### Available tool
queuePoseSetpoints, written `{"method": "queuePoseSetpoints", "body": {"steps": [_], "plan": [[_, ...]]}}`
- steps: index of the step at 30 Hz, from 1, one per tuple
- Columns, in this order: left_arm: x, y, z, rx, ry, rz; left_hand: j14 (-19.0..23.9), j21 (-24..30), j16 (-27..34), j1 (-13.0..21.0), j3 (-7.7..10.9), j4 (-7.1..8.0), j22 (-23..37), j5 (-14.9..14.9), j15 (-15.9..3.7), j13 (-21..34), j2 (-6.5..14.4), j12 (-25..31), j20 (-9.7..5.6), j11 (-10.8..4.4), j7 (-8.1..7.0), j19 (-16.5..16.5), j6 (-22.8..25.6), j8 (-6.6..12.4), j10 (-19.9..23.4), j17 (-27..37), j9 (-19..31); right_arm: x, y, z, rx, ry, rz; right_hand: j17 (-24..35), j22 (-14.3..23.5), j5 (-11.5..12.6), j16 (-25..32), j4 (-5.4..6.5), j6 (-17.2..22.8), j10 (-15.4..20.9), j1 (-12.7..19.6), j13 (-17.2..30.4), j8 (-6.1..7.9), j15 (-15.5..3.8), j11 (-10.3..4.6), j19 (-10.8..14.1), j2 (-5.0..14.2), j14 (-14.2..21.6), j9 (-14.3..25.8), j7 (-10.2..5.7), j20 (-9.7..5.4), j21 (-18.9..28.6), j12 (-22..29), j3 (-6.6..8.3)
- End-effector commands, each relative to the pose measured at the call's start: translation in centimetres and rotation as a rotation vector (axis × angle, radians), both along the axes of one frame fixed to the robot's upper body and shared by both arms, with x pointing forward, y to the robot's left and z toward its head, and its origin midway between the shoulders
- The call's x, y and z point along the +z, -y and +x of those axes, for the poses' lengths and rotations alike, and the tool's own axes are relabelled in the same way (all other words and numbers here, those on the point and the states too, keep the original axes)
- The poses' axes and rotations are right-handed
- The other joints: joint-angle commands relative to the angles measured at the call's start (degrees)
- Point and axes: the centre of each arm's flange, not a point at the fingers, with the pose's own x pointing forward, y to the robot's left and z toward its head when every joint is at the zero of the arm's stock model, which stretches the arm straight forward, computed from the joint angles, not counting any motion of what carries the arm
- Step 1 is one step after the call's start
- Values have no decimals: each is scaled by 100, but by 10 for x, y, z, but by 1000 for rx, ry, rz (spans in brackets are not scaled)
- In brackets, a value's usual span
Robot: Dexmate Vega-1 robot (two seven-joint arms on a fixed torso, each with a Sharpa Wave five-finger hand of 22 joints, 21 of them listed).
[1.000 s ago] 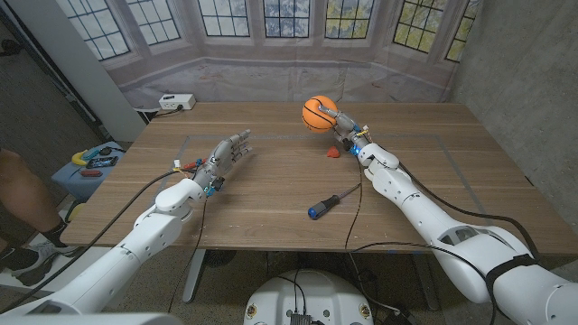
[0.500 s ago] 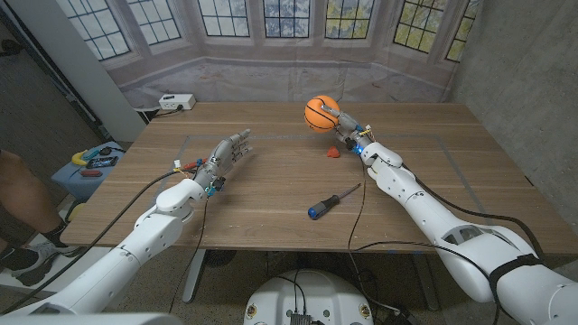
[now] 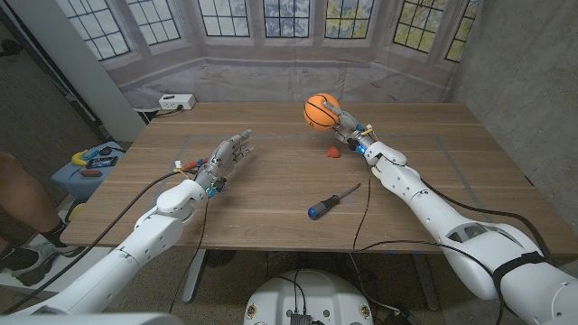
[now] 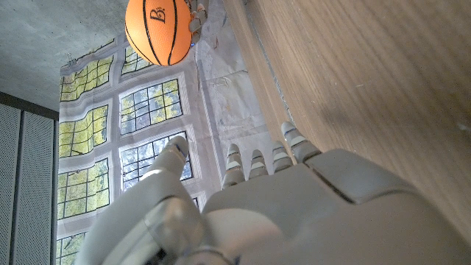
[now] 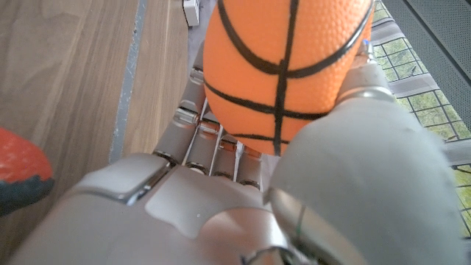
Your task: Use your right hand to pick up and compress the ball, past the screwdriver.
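Head view: right hand (image 3: 343,124) grips ball (image 3: 321,111) above the table's (image 3: 271,194) far side, past screwdriver (image 3: 332,201).
Right wrist view adds fingers (image 5: 193,121) wrapping ball; left hand (image 3: 224,158) empty, fingers apart.

Screwdriver (image 3: 332,200) lying near table (image 3: 271,199) front edge, small red object (image 3: 333,153) just beyond it, open wood between both hands, white box (image 3: 176,101) at far-left corner.

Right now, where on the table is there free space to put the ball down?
Bare wood lies between the left hand and the screwdriver, and along the table's right side beyond the right arm. It is crowded under the right hand holding the ball, near the small red object.
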Motion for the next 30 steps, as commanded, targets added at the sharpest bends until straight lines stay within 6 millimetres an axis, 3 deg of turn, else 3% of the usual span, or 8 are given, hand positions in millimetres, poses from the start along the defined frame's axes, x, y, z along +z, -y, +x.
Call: {"method": "queuePoseSetpoints", "body": {"steps": [1,15,24,30], "plan": [[2,1,1,-10,1,10,6,-27,37,48,8,-16,28,14,17,19,-10,22,-4,28,-14,41,29,-13,27,24,10,3,-1,-2,64,19,-23,-31,3,14,-64,30,-96,214,629,-48,-73,-1051,-331,-95,774,397,0,25,-40,-55,-113,-51],[8,6,7,-35,6,26,9,-45,34,49,9,-16,29,15,25,19,-9,16,-2,27,-16,44,16,-22,23,24,9,5,1,-6,116,42,-39,-116,-8,60,-214,111,-445,-181,218,-227,-307,-706,-158,-386,769,-96,-34,148,172,-179,-486,-179],[6,4,10,-35,-2,25,8,-55,31,50,9,-16,30,16,27,19,-7,9,-3,37,-20,49,5,-29,12,24,9,6,-1,-4,154,54,-39,-163,-10,71,-258,83,-714,-427,114,-302,-456,-554,-83,-533,735,-346,-42,213,276,-253,-690,-232],[7,3,12,-35,-2,24,6,-62,31,45,9,-9,30,16,30,18,-4,6,-1,31,-25,47,4,-30,8,27,9,6,-1,-1,187,64,-45,-241,-10,29,-314,93,-957,-874,-116,-387,-597,-287,61,-713,686,-787,-37,354,420,-356,-1011,-343]]}}
